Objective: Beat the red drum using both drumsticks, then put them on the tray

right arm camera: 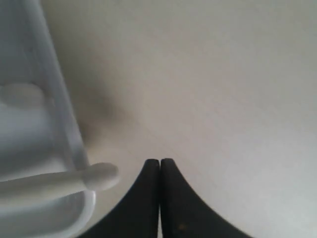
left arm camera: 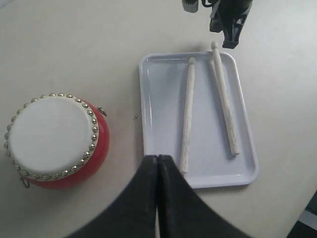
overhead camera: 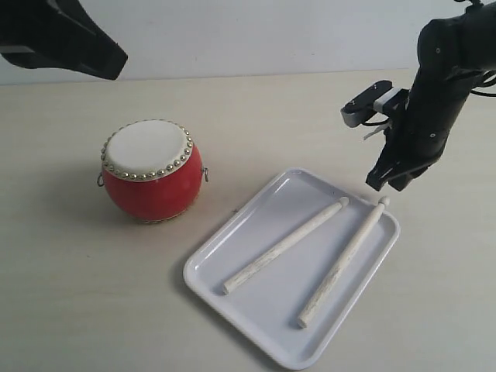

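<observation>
The red drum [overhead camera: 152,170] [left arm camera: 52,140] stands upright on the table, left of the white tray [overhead camera: 232,291] [left arm camera: 148,99] [right arm camera: 59,99]. Both pale wooden drumsticks lie side by side in the tray: one [overhead camera: 285,244] [left arm camera: 187,116] nearer the drum, the other [overhead camera: 343,260] [left arm camera: 225,106] with its bead tip [right arm camera: 99,177] poking over the tray's rim. My right gripper [overhead camera: 385,183] [right arm camera: 159,161] hangs shut and empty just beyond that tip, apart from it. My left gripper [left arm camera: 158,157] is shut and empty, high above the table; only its dark arm [overhead camera: 62,39] shows at the exterior view's top left.
The beige tabletop [overhead camera: 77,294] lies bare around the drum and tray. A white wall [overhead camera: 256,35] backs the table. The right arm's camera mount [overhead camera: 368,105] juts out above the tray's far corner.
</observation>
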`<state>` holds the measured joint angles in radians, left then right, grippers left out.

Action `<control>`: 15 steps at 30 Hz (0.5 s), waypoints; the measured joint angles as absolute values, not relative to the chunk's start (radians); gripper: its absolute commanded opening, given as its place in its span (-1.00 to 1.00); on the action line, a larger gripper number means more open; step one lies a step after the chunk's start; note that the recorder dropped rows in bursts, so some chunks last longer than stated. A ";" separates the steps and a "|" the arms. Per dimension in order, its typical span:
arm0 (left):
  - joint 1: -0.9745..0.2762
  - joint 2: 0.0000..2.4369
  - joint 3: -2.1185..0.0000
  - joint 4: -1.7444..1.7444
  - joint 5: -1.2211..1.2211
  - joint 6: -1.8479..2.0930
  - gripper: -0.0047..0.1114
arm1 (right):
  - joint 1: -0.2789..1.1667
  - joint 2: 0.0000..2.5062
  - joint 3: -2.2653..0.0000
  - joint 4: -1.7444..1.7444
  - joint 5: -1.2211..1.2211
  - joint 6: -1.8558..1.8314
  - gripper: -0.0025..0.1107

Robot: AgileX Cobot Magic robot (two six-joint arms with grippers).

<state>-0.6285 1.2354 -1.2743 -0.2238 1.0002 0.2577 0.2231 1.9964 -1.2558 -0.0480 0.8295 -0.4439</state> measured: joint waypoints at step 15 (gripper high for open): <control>-0.628 1.235 -1.273 -0.192 0.968 0.256 -0.92 | 0.223 2.004 -1.258 0.053 0.877 -0.537 -0.96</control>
